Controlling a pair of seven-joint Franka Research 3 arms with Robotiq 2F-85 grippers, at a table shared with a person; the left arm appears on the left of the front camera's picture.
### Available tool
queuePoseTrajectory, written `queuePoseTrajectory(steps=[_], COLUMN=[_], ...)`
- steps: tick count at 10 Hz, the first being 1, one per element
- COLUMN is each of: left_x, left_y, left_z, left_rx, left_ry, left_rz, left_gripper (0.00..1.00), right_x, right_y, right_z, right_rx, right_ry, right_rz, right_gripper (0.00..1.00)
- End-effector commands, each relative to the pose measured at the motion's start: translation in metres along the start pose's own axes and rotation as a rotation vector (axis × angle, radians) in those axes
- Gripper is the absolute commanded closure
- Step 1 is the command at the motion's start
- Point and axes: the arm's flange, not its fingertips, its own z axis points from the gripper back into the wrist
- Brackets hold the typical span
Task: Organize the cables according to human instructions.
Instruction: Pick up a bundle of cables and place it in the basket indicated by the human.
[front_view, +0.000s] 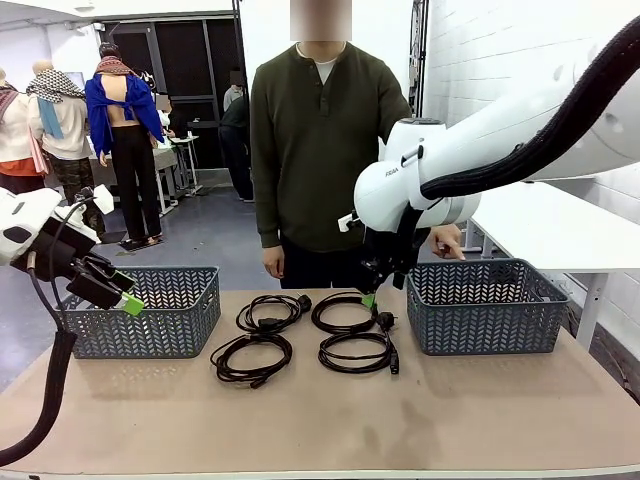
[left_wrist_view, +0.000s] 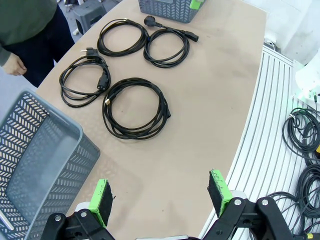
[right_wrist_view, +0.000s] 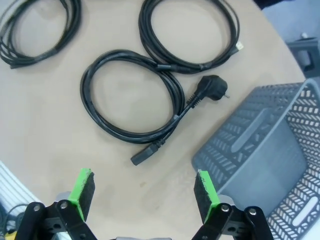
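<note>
Looking down on a smooth tan table (front_view: 480, 410) spreading flat beneath both sets of jaws. Seeing two grey plastic baskets with herringbone lattice walls and rounded rims: the left basket (left_wrist_view: 70, 175) just beside the left gripper (left_wrist_view: 160, 196), the right basket (right_wrist_view: 235, 135) ahead and to one side of the right gripper (right_wrist_view: 144, 195). Finding the four cables (left_wrist_view: 134, 134), thin glossy black cords wound into round coils, lying flat on the table ahead of the left jaws. Spotting the plugged cable (right_wrist_view: 85, 92), ending in a round plug, just ahead of the right jaws. Holding both green-padded pairs spread wide apart, gripping and touching nothing.
</note>
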Motion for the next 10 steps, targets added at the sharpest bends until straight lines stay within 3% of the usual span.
queuePoseTrajectory(steps=[1, 2, 5, 10], left_x=[-0.002, -0.002, -0.002, -0.002], left_y=[0.004, 0.004, 0.004, 0.004], left_z=[0.0, 0.0, 0.0, 0.0], left_rx=[-0.014, -0.014, -0.014, -0.014], left_ry=[-0.015, -0.015, -0.015, -0.015], left_rz=[-0.014, -0.014, -0.014, -0.014], left_gripper=[0.0, 0.0, 0.0, 0.0], right_x=[0.006, 0.006, 0.005, 0.006], right_y=[-0.001, -0.002, 0.0, 0.0], right_z=[-0.012, -0.017, -0.037, -0.07], right_rx=[-0.046, -0.042, -0.037, -0.06], right_ry=[0.037, 0.048, 0.059, 0.097], right_rz=[-0.05, -0.062, -0.096, -0.164], right_gripper=[0.0, 0.0, 0.59, 0.59])
